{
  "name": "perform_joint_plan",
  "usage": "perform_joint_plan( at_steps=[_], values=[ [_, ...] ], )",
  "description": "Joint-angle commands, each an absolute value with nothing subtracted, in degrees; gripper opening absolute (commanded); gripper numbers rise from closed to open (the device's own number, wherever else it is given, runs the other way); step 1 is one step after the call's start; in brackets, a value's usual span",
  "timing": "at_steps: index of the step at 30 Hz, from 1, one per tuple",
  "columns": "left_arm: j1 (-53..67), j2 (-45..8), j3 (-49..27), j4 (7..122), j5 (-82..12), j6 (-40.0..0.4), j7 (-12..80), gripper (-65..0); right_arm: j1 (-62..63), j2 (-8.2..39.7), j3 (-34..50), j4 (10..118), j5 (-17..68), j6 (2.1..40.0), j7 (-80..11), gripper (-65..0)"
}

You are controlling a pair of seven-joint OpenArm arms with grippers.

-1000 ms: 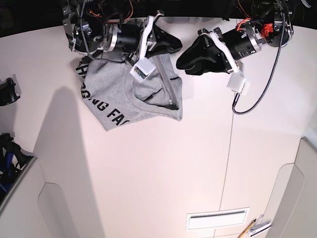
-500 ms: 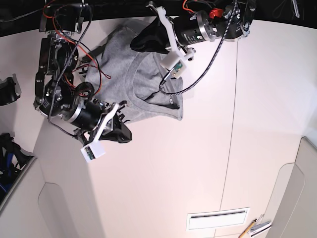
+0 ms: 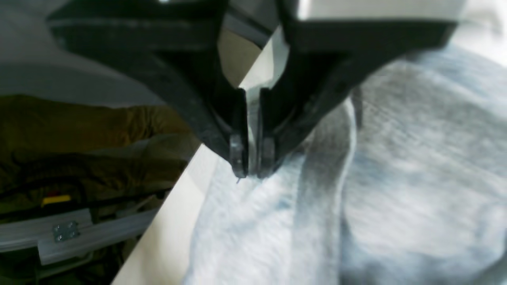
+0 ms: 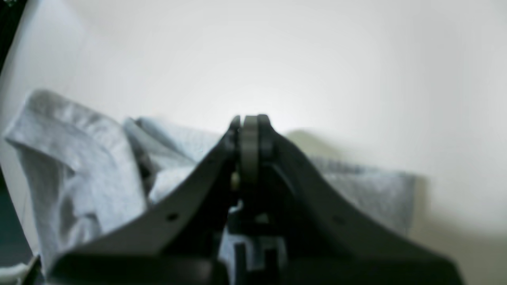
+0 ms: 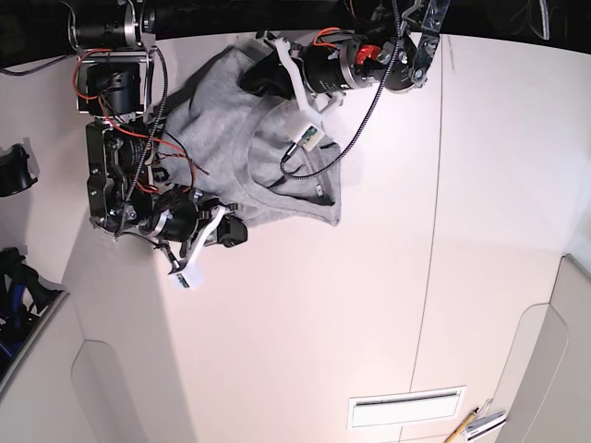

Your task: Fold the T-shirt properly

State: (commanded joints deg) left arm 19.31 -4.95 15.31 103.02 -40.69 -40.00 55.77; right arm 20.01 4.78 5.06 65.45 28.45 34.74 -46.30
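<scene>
The heather-grey T-shirt lies crumpled at the far middle of the white table. Only a scrap of its black lettering shows beside the right arm. My left gripper is at the shirt's far edge. In the left wrist view the left gripper has its jaws almost together, pinching the edge of the T-shirt. My right gripper sits at the shirt's near-left edge. In the right wrist view the right gripper is shut and empty, with the T-shirt under it.
The left arm's black cable and white camera box hang over the shirt. The table's far edge runs just beside the left gripper. A slot and a pencil lie near the front. Dark gear stands at the left.
My right arm swung from the shirt's far side to its near-left edge. My left arm moved from right of the shirt onto its far edge. The lettering is now mostly covered.
</scene>
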Motion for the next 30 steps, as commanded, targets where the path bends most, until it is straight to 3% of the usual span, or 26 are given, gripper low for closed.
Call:
perform_joint_plan(
  at_steps=[3, 9, 17, 30],
  values=[
    [19.2, -5.0, 12.1, 103.0, -38.2, -40.0, 55.9, -60.7, 19.4, 5.0, 5.1, 65.5, 29.0, 34.7, -47.5, -65.0],
    [16.7, -4.9, 5.6, 102.9, -38.5, -40.0, 55.9, -60.7, 17.4, 7.9, 5.1, 65.7, 38.0, 35.0, -52.6, -65.0],
    [7.6, -5.0, 5.2, 93.5, -36.3, -40.0, 55.9, -60.7, 11.0, 9.8, 5.3, 68.0, 42.4, 35.0, -54.5, -65.0],
    [-5.7, -5.0, 5.2, 85.4, -27.4, -40.0, 55.9, -60.7, -3.9, 9.6, 5.3, 85.7, 46.2, 34.9, -56.0, -65.0]
  ],
)
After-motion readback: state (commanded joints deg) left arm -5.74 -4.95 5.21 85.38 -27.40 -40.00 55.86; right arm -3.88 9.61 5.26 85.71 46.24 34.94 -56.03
